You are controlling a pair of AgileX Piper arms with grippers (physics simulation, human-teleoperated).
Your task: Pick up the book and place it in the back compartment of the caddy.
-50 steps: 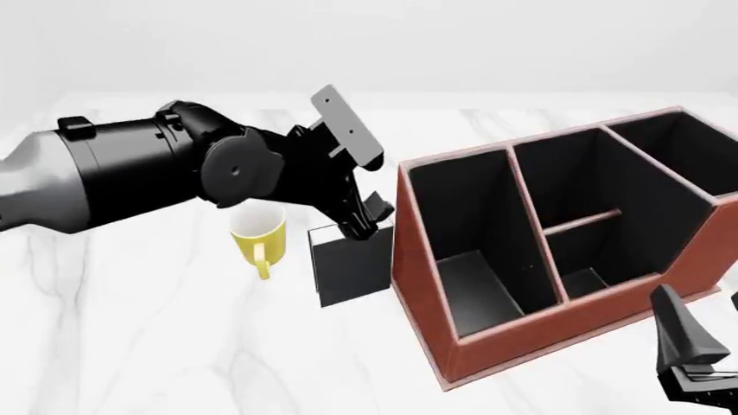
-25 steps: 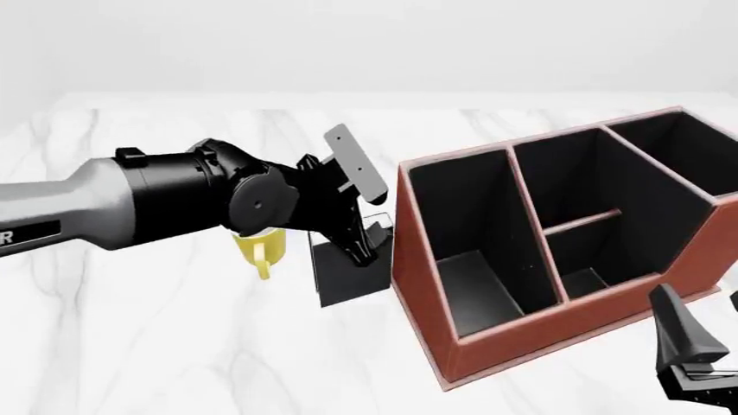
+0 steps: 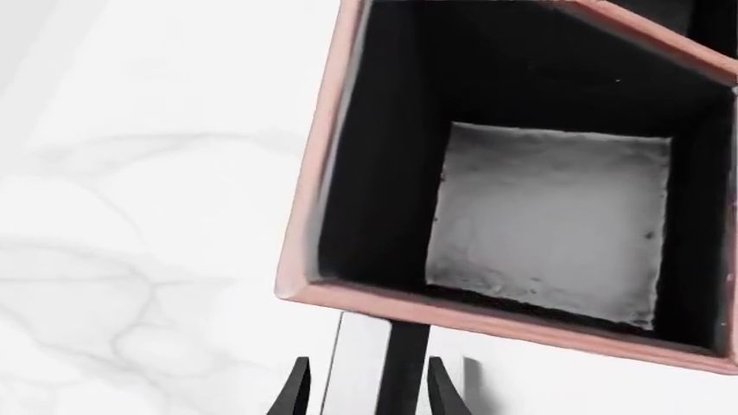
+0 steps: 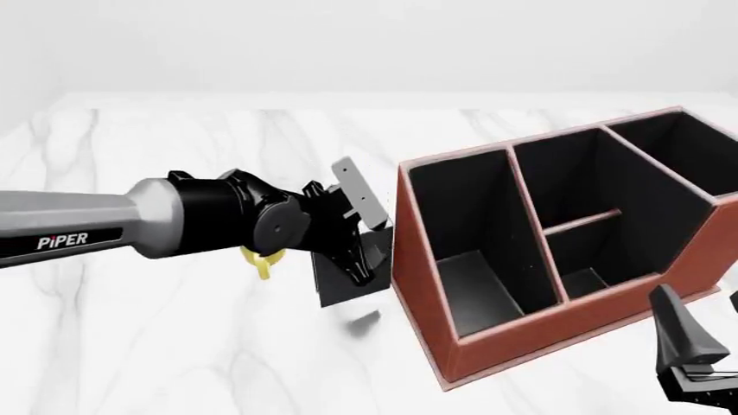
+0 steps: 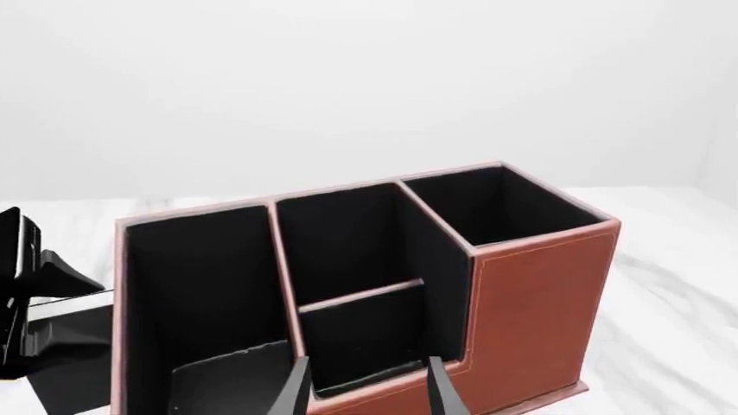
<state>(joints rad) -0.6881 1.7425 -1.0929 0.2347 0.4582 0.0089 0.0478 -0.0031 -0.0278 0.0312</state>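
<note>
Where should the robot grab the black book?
Probably by the top edge, coming from above. The book stands upright close beside the caddy, so only its thin top is easy to reach. The left gripper already has its jaws astride it.

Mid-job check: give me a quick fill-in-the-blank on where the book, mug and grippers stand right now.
1. The left gripper is closed on the ____.
2. The book is outside the caddy, off its ____ side in the front view.
3. The mug mostly hidden behind the left arm is ____ in colour.
4. The right gripper holds ____.

Missing words: book; left; yellow; nothing
</note>
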